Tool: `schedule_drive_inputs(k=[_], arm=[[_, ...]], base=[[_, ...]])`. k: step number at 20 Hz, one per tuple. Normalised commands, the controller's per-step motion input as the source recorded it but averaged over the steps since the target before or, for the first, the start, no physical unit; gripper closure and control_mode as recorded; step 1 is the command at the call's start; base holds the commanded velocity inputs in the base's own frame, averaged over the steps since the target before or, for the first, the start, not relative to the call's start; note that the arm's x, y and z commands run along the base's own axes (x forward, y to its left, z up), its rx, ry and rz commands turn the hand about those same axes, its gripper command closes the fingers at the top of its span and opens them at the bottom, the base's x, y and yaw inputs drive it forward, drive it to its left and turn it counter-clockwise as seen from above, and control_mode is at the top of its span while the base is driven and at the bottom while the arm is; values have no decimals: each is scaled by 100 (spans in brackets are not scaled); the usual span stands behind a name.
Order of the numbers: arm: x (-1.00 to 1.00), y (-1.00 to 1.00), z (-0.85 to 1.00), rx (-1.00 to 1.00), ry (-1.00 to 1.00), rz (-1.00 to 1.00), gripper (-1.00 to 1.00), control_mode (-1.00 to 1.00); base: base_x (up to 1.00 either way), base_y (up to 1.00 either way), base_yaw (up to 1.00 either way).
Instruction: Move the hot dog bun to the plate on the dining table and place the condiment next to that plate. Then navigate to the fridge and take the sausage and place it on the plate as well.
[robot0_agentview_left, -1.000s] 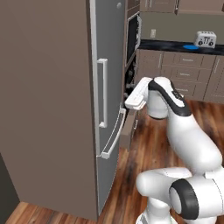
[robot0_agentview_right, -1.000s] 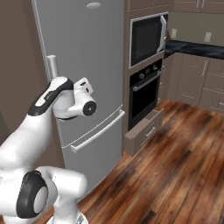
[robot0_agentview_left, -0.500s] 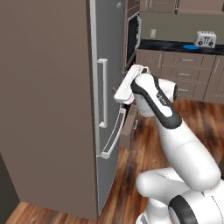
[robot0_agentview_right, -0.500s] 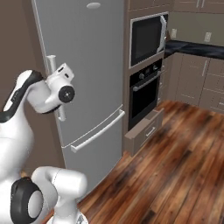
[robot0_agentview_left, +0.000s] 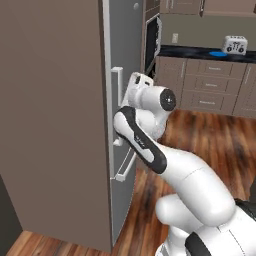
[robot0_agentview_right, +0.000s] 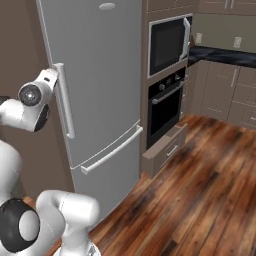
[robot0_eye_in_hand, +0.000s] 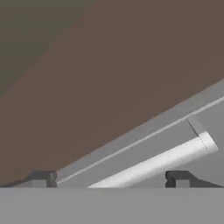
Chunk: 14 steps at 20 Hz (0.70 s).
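A glossy white robot arm with dark joints bends toward a tall grey fridge (robot0_agentview_right: 100, 75) with smooth, matte metal doors. Its gripper (robot0_eye_in_hand: 111, 180) is at the upper door's handle (robot0_agentview_right: 65, 100), a straight, pale vertical bar; in the hand view two small dark finger tips (robot0_eye_in_hand: 41, 179) stand wide apart at the bottom edge, with the pale bar running slantwise between them. The jaws are spread wide and hold nothing; whether either tip touches the bar cannot be told. Beyond the bar lie the grey door face and a flat brown panel (robot0_agentview_left: 50, 115) that covers the fridge's side. Both fridge doors are closed, so the sausage, the bun, the condiment and the plate cannot be seen. Below the upper door is a lower drawer front with one long horizontal handle (robot0_agentview_right: 112, 150), making two handles on the fridge. Beside the fridge stands a tall brown cabinet holding two black-glass appliances: a microwave (robot0_agentview_right: 167, 44) above and an oven (robot0_agentview_right: 165, 107) below, with one brown drawer (robot0_agentview_right: 165, 150) pulled slightly out beneath. The floor (robot0_agentview_right: 200, 200) is polished reddish-brown wood planks. Farther back, brown drawer cabinets carry a dark countertop (robot0_agentview_left: 205, 51), on which sit one silver toaster (robot0_agentview_left: 234, 44) and one small flat blue item (robot0_agentview_left: 217, 53).
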Motion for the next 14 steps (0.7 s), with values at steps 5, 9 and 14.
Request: schedule_drive_inputs(k=[5, 9, 14], arm=[[9, 28, -3, -54, 14, -27, -100, -100], [8, 21, 1, -42, 4, -15, -100, -100], [0, 2, 1, -16, 0, -7, -100, -100]], base=[[0, 0, 0], [0, 0, 0], [0, 0, 0]])
